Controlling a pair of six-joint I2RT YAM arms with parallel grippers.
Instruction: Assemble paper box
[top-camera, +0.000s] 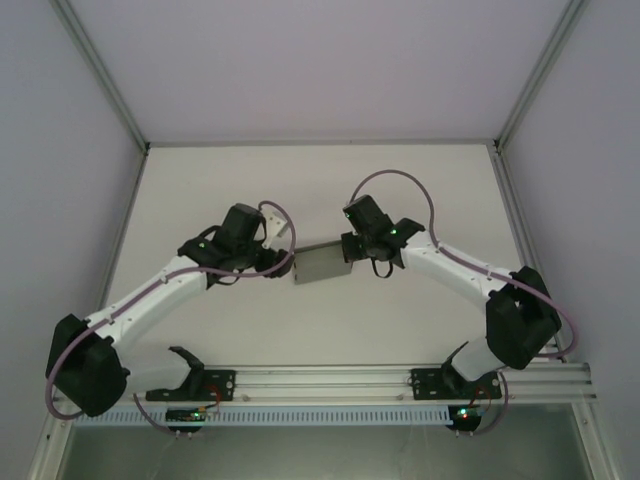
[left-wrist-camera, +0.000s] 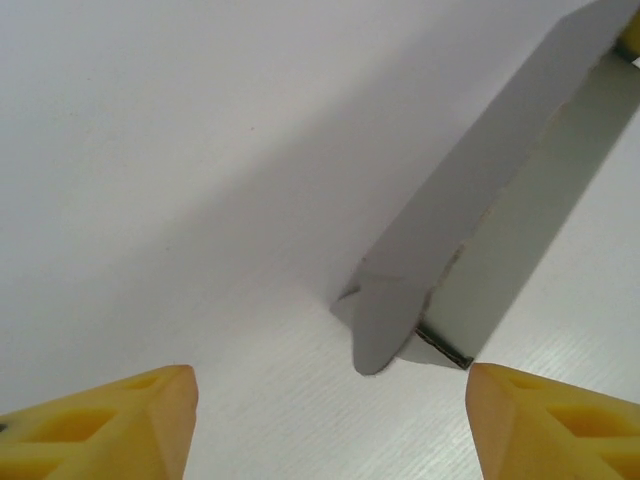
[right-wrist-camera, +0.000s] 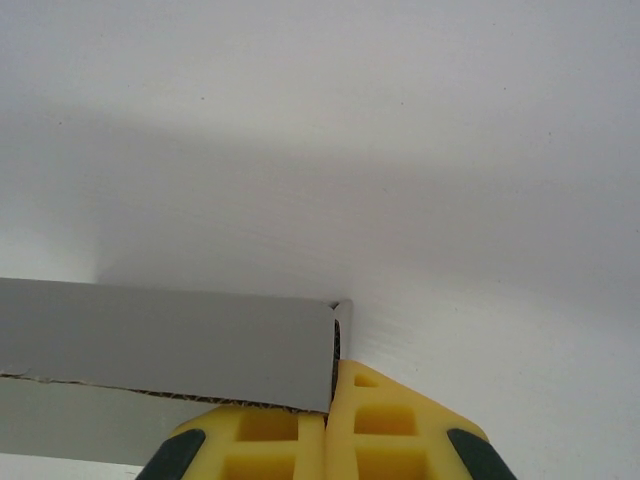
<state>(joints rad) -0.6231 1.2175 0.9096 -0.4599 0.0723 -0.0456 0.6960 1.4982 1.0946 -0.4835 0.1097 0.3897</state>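
Tools, two: right tool (right-wrist-camera: 330, 400) pinches the one paper box (right-wrist-camera: 160, 350); left tool (left-wrist-camera: 330, 375) gapes, empty.

paper box (top-camera: 323, 263) plain grey; pincer fingers (right-wrist-camera: 390, 440) yellow; table (top-camera: 400, 320) white.

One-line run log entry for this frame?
paper box: between both arms, long wall folded up | left gripper: open, short of the box's end flap, no contact | right gripper: shut on box corner
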